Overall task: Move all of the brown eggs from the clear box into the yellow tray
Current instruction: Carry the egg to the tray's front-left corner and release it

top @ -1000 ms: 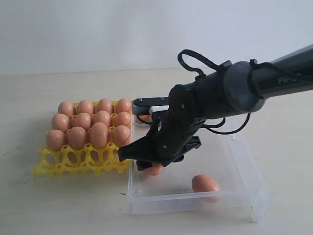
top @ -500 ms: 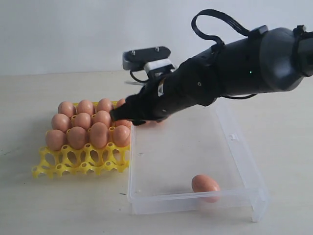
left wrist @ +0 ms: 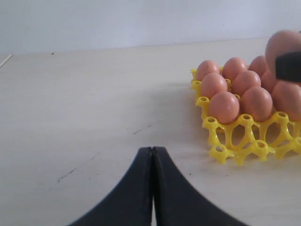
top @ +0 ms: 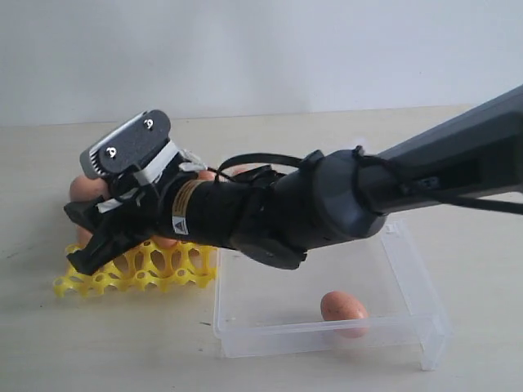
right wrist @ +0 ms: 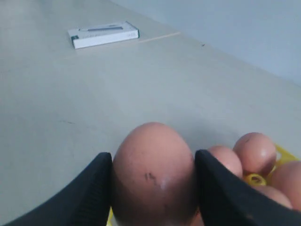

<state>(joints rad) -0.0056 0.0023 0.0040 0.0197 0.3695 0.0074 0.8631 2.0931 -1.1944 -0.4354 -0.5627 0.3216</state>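
Note:
My right gripper [right wrist: 153,157] is shut on a brown egg [right wrist: 153,174], one finger on each side of it. In the exterior view this gripper [top: 88,238] has reached across and hangs over the left front part of the yellow tray [top: 139,268]; the arm hides most of the tray's eggs. The left wrist view shows the tray [left wrist: 235,141] with several eggs [left wrist: 224,106] seated in its back rows, and the held egg [left wrist: 283,46] above them. Two eggs lie in the clear box [top: 327,340]. My left gripper [left wrist: 152,149] is shut and empty, off to the tray's left.
A flat white box [right wrist: 103,34] lies far off on the table beyond the tray. The tray's front row of cups [top: 163,263] shows open lattice. The right arm's dark body [top: 310,208] spans the box's back left corner.
The right arm rose out of the clear box with an egg and swung left over the yellow tray. The egg in the box's front has not moved.

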